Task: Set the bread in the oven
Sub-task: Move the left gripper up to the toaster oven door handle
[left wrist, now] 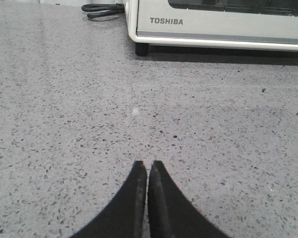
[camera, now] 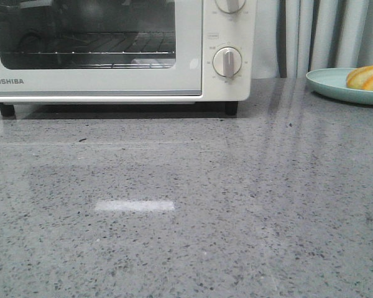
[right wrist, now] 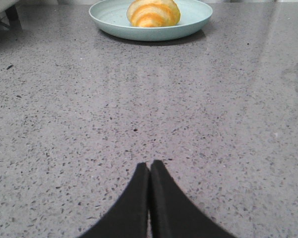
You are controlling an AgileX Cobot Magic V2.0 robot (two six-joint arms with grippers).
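Note:
The bread, a golden-orange roll with cream stripes, lies on a pale green plate at the far right; both also show in the right wrist view, bread on plate. The cream-white Toshiba oven stands at the back left with its glass door closed, also seen in the left wrist view. My left gripper is shut and empty over bare counter, well short of the oven. My right gripper is shut and empty, well short of the plate. Neither gripper shows in the front view.
The grey speckled counter runs from the oven to the front edge. A black power cord lies beside the oven's left side. Grey curtains hang behind the plate. The oven's round knobs are on its right panel.

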